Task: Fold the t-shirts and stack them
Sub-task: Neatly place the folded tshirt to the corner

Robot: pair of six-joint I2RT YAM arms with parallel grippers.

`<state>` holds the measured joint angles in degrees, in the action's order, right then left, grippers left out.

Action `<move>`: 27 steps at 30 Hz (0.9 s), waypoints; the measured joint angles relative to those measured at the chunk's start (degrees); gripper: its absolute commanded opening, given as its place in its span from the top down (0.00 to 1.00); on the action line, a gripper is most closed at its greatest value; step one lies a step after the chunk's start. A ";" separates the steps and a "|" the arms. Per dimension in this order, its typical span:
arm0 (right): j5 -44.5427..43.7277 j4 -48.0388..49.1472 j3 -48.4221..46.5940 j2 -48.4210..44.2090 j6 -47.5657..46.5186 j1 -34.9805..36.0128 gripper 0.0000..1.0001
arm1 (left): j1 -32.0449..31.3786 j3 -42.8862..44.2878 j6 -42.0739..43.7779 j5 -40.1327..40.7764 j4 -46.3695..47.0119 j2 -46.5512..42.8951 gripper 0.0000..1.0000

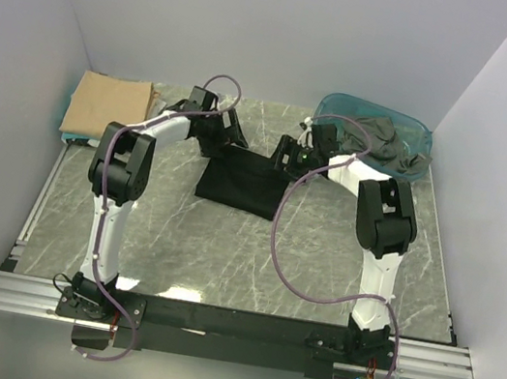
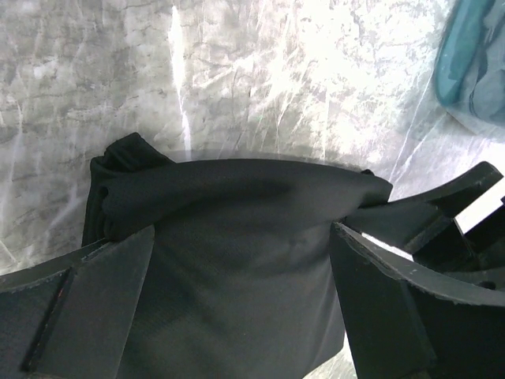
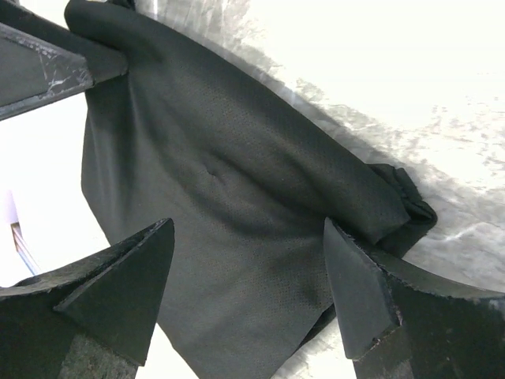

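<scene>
Black shirt (image 1: 238, 180) lies flat, its rolled far edge running between my fingers on both sides. Left gripper (image 2: 242, 234) gapes wide over one far corner and right gripper (image 3: 248, 227) over the other, with nothing clamped. Bare table (image 1: 223, 253) lies beyond my fingertips. Tan shirt (image 1: 106, 105) is well left. Grey shirt (image 1: 385, 139) sits in the tub (image 1: 377, 104), near the right fingers.

Bare marble table (image 1: 223, 253) near the bases, black t-shirt (image 1: 240, 179) mid-table, tan t-shirt (image 1: 106, 105) far left, teal tub (image 1: 425, 139) far right.
</scene>
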<state>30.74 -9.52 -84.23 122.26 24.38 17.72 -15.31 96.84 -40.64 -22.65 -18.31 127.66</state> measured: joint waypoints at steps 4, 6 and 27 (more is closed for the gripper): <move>-0.17 0.09 0.22 0.00 -0.02 -0.50 0.16 | 0.35 -1.16 0.02 -0.81 1.18 -0.35 0.01; -0.17 0.11 0.28 -0.15 -0.22 -0.72 0.16 | 0.35 -1.20 0.17 -0.59 0.94 -0.59 0.01; -19.71 -4.46 30.99 -47.87 -3.67 -0.76 0.14 | 0.31 -18.08 4.04 12.13 -1.75 -22.88 0.01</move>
<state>11.03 -13.98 -53.23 74.39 20.71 16.95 -15.00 78.76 -36.60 -10.52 -20.05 104.77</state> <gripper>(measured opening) 0.854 0.994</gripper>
